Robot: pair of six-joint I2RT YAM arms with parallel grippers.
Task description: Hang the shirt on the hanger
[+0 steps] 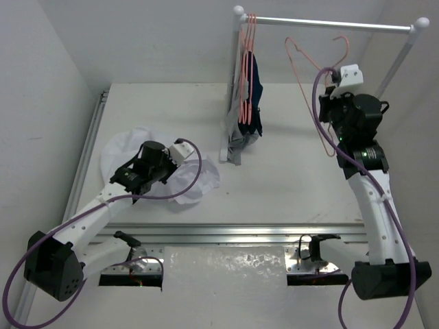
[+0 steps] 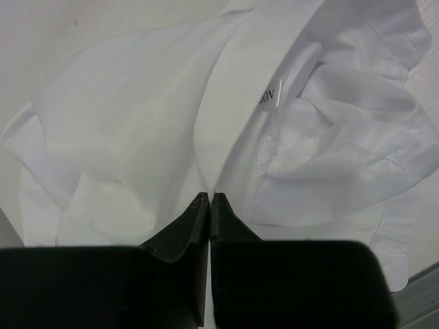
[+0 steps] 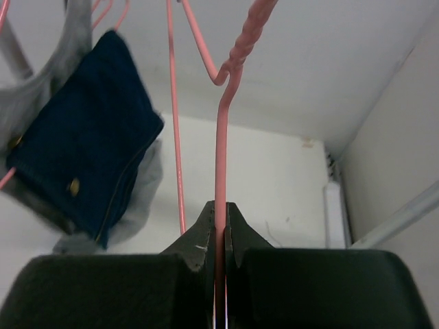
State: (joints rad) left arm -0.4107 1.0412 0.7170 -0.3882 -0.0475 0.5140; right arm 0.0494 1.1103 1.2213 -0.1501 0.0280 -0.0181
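The white shirt [image 1: 120,147] lies crumpled on the table at the left. In the left wrist view its collar and label [image 2: 274,103] show just beyond my fingers. My left gripper [image 1: 177,159] is raised over the shirt, its jaws shut [image 2: 209,199] with a fold of the fabric pinched at the tips. The salmon-pink wire hanger [image 1: 295,68] is held up at the back right, below the rail. My right gripper [image 1: 333,72] is shut on its wire [image 3: 221,137], which runs straight up from between the fingertips [image 3: 219,205] to the twisted neck.
A white rail [image 1: 329,25] on posts crosses the back. A bunch of pink hangers with navy and grey garments [image 1: 247,103] hangs at its left end and shows in the right wrist view [image 3: 82,157]. A metal rail [image 1: 226,234] runs along the table's near edge.
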